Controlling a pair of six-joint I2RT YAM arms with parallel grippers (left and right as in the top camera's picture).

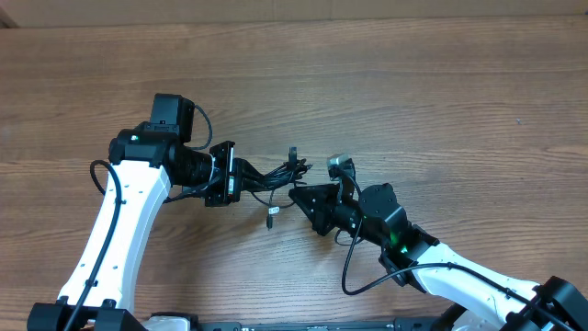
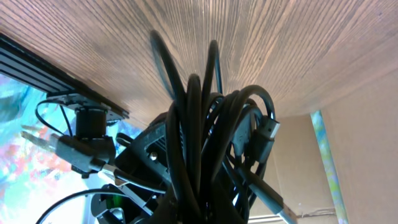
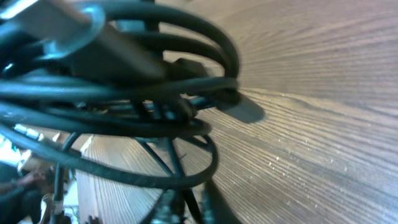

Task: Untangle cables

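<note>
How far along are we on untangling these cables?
Done: nothing is separated yet; no cord lies apart on the table. In hand: the cables hang as one tangled bundle between the left gripper, which appears to clamp them, and the right gripper, which is against the bundle with its grip unclear. Both wrist views show overlapping loops. Left: pull each cord free and lay them apart.

Overhead camera looked straight down on table (image 1: 386, 83), far enough to frame left arm (image 1: 119, 230) and right arm (image 1: 459, 276). Left wrist camera sat close behind cables (image 1: 276, 179), facing right arm. Right wrist camera sat closer, cables blurred, filling much of frame's left side. All three views shared cables and table.
</note>
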